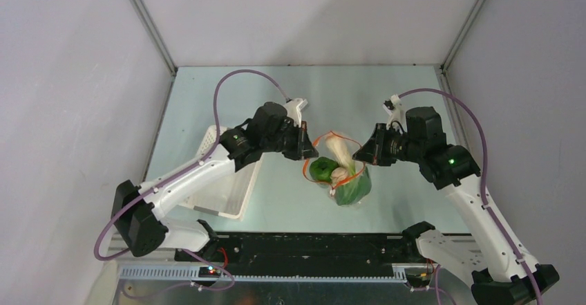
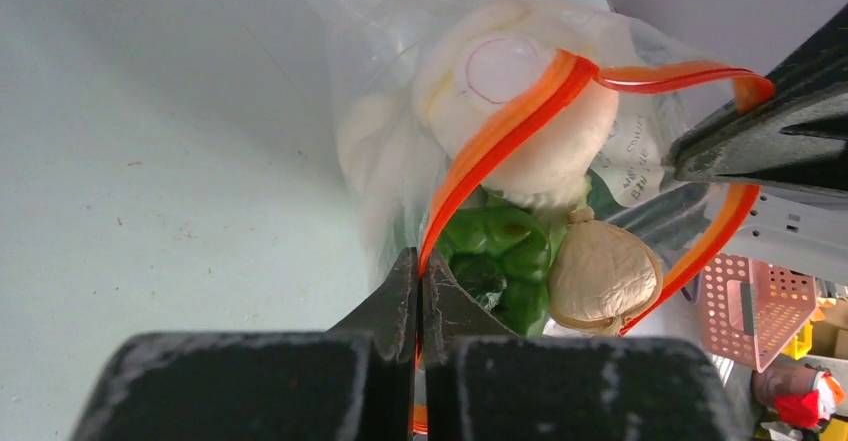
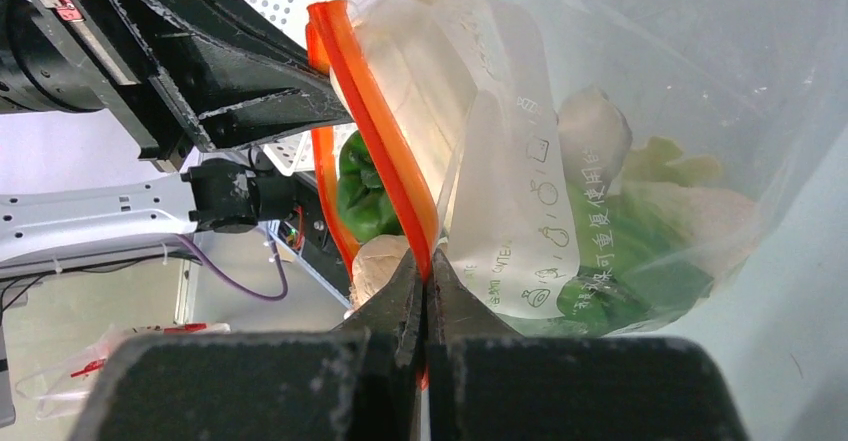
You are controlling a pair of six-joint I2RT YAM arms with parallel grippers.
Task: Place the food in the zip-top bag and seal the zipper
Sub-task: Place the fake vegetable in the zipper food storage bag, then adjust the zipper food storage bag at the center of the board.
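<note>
As food [image 1: 320, 169] sits inside zip-top bag [image 1: 354, 191] at table [image 1: 387, 90] centre, we start sealing: left gripper [image 2: 421, 276], right gripper [image 3: 428, 276] both clamped on zipper [image 2: 505, 126], mouth gaping. Next we need strip stretched taut, pressed shut.

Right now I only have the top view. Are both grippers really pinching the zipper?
Observer: The left wrist view shows the left gripper shut on the zipper.
Operator: And the other one?
Observer: Its own camera shows the right gripper shut on the zipper too, next to the printed panel of the bag.
Operator: Is the mouth sealed?
Observer: No. Between the two grips the zipper's sides stand apart in a loop, and a mushroom sits right in that opening.
</note>
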